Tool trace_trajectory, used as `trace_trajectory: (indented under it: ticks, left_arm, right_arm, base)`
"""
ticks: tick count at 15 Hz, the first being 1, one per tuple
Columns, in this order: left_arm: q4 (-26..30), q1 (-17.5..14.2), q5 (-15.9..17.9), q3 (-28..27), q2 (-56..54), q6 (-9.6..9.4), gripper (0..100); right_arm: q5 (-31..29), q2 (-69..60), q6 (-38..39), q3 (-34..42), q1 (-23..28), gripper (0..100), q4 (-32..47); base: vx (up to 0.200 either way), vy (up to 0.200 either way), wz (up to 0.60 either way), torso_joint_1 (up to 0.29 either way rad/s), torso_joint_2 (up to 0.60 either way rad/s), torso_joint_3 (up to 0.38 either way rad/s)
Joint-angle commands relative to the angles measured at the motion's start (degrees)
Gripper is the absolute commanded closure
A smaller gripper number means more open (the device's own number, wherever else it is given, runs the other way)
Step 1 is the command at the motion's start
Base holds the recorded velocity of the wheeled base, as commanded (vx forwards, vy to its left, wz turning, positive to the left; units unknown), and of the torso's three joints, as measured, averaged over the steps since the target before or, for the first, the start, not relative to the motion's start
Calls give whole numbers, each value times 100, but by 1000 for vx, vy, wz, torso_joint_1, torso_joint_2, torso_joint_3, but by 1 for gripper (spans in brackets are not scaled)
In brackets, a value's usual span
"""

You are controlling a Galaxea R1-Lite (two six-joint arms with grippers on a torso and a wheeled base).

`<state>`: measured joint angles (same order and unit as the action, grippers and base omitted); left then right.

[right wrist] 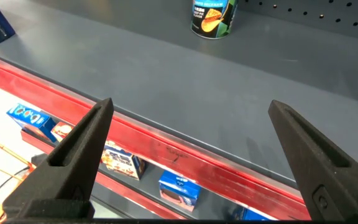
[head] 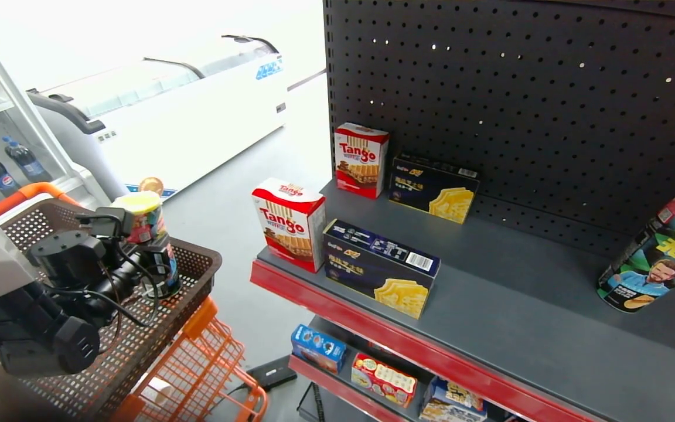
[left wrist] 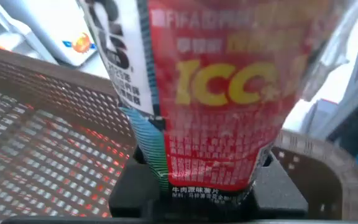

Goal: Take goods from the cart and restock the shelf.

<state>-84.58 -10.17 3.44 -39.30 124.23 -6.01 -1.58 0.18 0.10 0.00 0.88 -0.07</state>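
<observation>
Left gripper (left wrist: 199, 186): its fingers are clamping the lower part of a red chip can (left wrist: 216, 93), one on each side, over the brown basket (head: 201, 257).
Chip can: it is standing upright in that grip, yellow lid up, inside the basket on top of the orange cart (head: 220, 346). I cannot tell whether its base is resting on the mesh or hanging just above it.
Right gripper (right wrist: 191, 106): its fingers are standing wide apart and holding nothing, and it is hanging over the red front edge (right wrist: 185, 146) of the shelf (right wrist: 229, 87).
Shelf: it is carrying a front wafer box (head: 290, 225) with a front blue box (head: 381, 266) just beside it. A rear wafer box (head: 361, 159) with a rear blue box (head: 434, 187) is sitting behind them, and a second can (head: 660, 252) is standing near the pegboard back. A wide bare stretch is lying between the boxes and that second can.
Step, as I judge it: the chip can is being taken out of the basket and is not yet over the shelf.
Risk, basket: the low grip is leaving most of the chip can above the fingers. A quick sideways swing could be tilting it in the grip, or its base could be catching the basket wall on the way out.
Risk, shelf front: if the chip can is coming in low, it could be striking the red front edge or toppling the front wafer box.
Risk, arms: the right gripper is occupying the space before the bare stretch, so the two arms could be crowding each other there.
</observation>
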Motion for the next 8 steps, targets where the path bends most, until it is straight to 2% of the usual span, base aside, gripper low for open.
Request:
trace_trajectory:
  ticks: [1, 2, 3, 4, 5, 8]
  left_arm:
    - [12, 94, -221, 10, -532, 3, 100]
    - [117, 147, -256, 28, -822, 12, 100]
    - [513, 252, -186, 63, -1367, 21, 100]
    - [926, 296, -19, 81, -1771, 100, 100]
    - [1462, 340, 280, 177, -2413, 276, 100]
    - [1725, 735, 500, 441, -3327, 329, 100]
  right_arm:
    - [0, 8, -1, 0, 0, 0, -1]
    - [0, 8, -1, 0, 0, 0, -1]
    - [0, 8, -1, 0, 0, 0, -1]
    - [0, 8, -1, 0, 0, 0, -1]
    - [0, 8, -1, 0, 0, 0, -1]
    - [0, 8, -1, 0, 0, 0, -1]
  base:
    - [0, 0, 0, 0, 0, 0]
    - [0, 0, 0, 0, 0, 0]
    - [0, 0, 0, 0, 0, 0]
    - [0, 0, 0, 0, 0, 0]
    - [0, 0, 0, 0, 0, 0]
    - [0, 0, 0, 0, 0, 0]
